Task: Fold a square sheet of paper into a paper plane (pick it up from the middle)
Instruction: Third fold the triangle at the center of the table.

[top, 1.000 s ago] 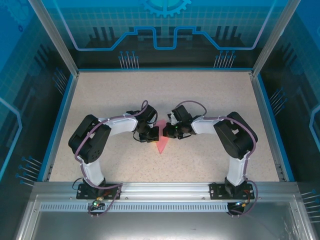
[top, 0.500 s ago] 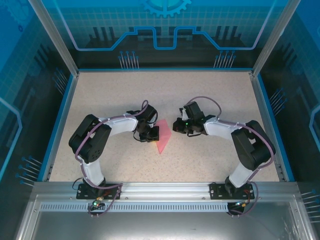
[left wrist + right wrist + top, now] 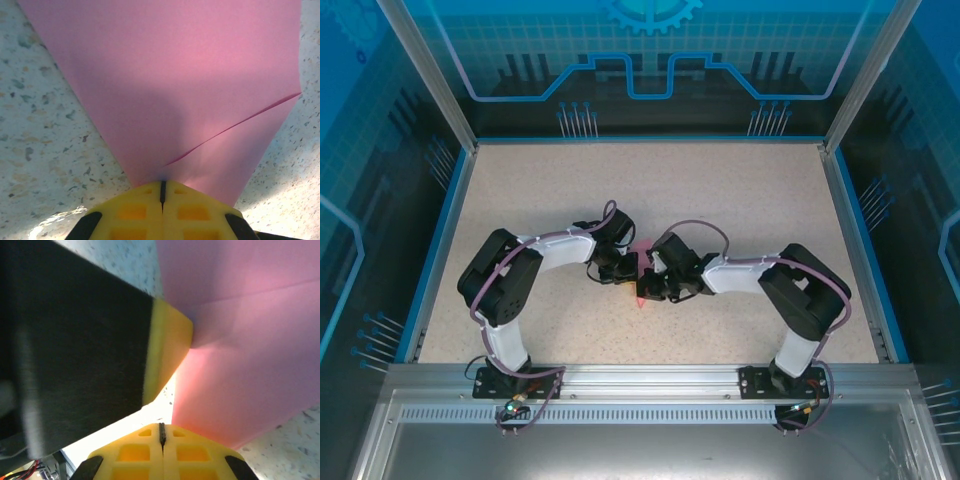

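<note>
Closest to the camera, a ribbed silver aluminium rail runs along the table's front edge and carries both arm bases. From there the two white-and-black arms bend inward and meet at the middle of the speckled beige tabletop.

The right gripper sits a little nearer than the left gripper, and the two are almost touching. In its own wrist view the right gripper's yellow fingertips are pressed together, with a thin dark seam between them. They sit just beside the near edge of the pink-red sheet of thin paper. Whether they touch the sheet cannot be told.

The left gripper's jaws are likewise closed tip to tip. One corner of the sheet narrows right down to their seam. It is unclear whether that corner is nipped between the tips or pressed beneath them. From the right wrist, the left gripper's black finger with its yellow pad meets the sheet where a crease runs off across it.

The sheet is partly folded. From the left wrist a raised flap edge slants from the held corner out to the right-hand edge. From above, the sheet lies between and under the grippers. Its long axis runs roughly near to far, and its narrow point faces the rail.

Farther back, a blue rim borders the table. Beyond it stands a blue backdrop panel printed with a grid, a cog outline and angular lines.
</note>
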Motion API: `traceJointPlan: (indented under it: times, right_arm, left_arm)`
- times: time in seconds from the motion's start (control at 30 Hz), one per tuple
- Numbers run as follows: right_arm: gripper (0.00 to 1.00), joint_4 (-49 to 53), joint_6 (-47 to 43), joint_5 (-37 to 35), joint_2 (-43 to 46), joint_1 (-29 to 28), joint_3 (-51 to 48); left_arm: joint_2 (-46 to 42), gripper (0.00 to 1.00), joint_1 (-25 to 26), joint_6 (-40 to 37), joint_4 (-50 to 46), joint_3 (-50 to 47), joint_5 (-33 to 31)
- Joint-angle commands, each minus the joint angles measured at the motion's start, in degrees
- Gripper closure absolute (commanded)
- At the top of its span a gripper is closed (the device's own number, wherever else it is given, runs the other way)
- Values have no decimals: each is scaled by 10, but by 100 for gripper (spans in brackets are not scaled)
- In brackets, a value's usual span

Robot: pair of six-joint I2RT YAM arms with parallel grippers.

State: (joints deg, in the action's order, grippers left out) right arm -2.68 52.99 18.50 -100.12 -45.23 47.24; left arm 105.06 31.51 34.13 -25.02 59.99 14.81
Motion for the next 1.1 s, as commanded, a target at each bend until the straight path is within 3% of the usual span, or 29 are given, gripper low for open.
traceJointPlan:
  times: [0.0,0.53,0.67,0.9,1.07]
  right_arm:
    - [99,-14,19,13,-17,-13,0]
    - [99,17,-5,24,-24,-27,-45]
    - [99,13,-46,42,-39,-24,-36]
    - [97,32,-90,19,45,23,1]
    - [97,42,-98,-11,57,74,-10]
  left_arm:
    - [54,100,-5,0,-52,-32,-94]
    - [61,100,-6,5,-56,-29,-103]
    - [64,100,-5,3,-55,-26,-104]
    - [58,100,-5,-24,-41,-17,-111]
    - [59,100,-6,-85,2,4,-109]
